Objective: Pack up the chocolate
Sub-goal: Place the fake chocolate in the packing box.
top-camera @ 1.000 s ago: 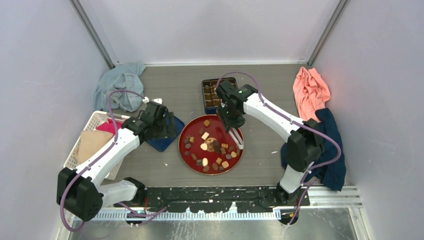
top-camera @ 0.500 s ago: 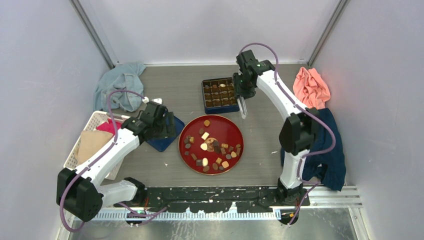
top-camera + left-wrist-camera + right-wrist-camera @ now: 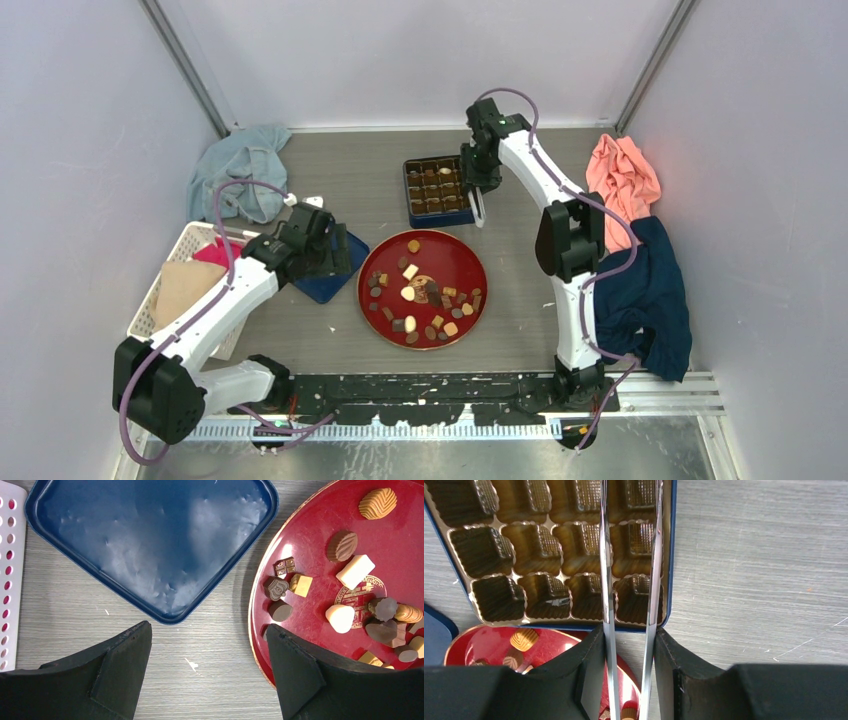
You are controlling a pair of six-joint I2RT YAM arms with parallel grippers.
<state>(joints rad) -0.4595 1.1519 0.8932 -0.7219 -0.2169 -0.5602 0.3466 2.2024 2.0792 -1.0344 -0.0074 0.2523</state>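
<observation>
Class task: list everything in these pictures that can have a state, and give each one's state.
chocolate box: open, cups in the right wrist view empty.
blue lid: off the box, lying flat.
red plate: holding loose chocolate.
left gripper: open, empty.
right gripper: shut on tweezers that reach over the box.
light blue cloth: crumpled.

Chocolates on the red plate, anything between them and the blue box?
Nothing visible. The chocolates lie on the round red plate just short of the open blue box, blue lid aside left; the right claw's metal tweezers hang above it.
</observation>
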